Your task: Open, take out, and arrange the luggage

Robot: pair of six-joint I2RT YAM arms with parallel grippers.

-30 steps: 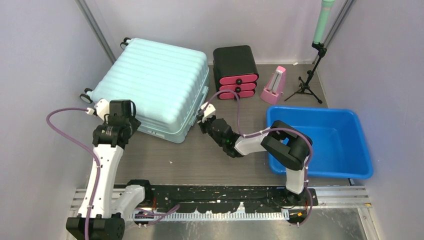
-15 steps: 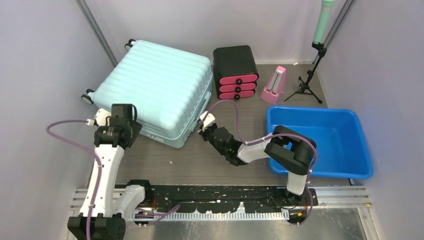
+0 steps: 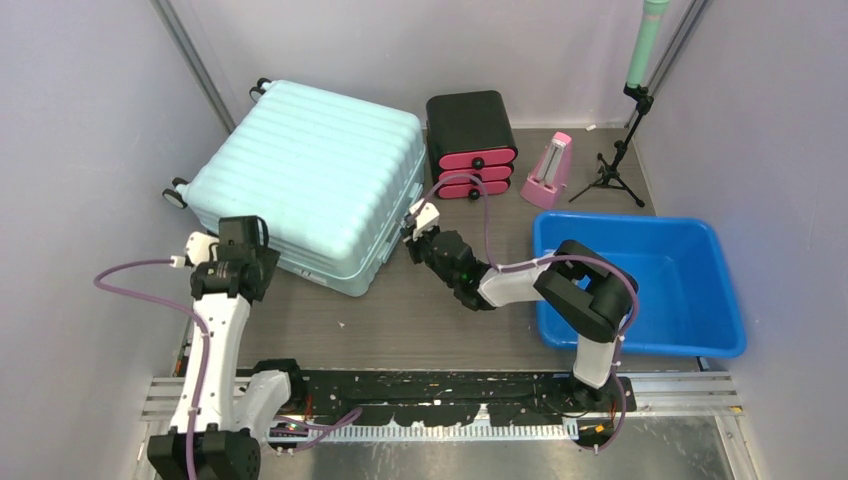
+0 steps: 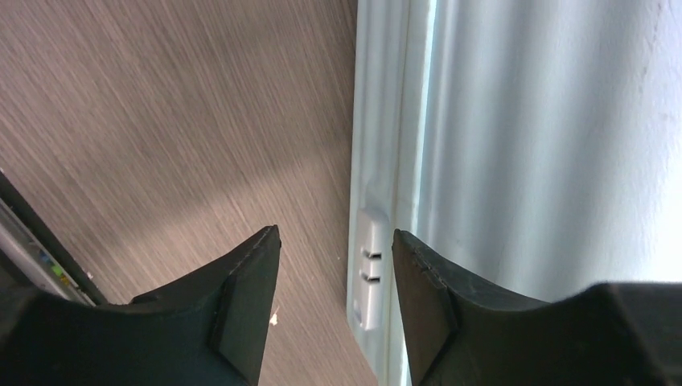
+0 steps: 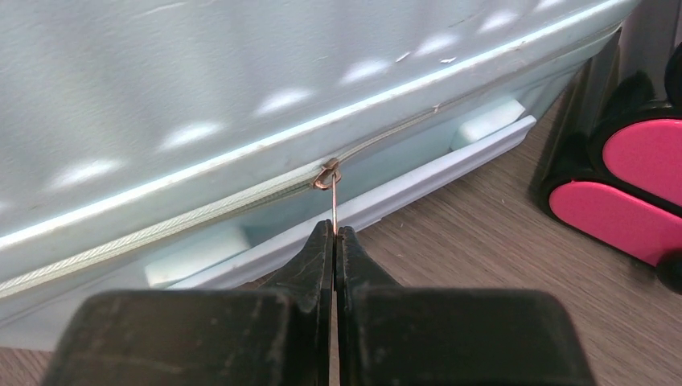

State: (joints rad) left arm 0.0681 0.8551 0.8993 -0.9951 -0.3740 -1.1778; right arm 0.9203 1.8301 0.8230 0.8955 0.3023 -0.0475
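Right gripper (image 5: pixel 334 233): jaws fully closed, pinching the tip of the thin metal zipper pull (image 5: pixel 332 205) on the side seam of the luggage (image 3: pixel 310 170). The luggage lies flat and closed at the far left of the table (image 3: pixel 400 320), just beside the black drawer box (image 3: pixel 471 143). Left gripper (image 4: pixel 334 241): jaws partly apart, holding nothing, poised at the near lower rim of the luggage. Risk: the hold is by the fingertips only, so a tug off the zip line could let the pull slip. With nothing bracing it, the luggage may slide. The right arm lies low, stretched leftward. The left arm stands tall, wrist bent down.
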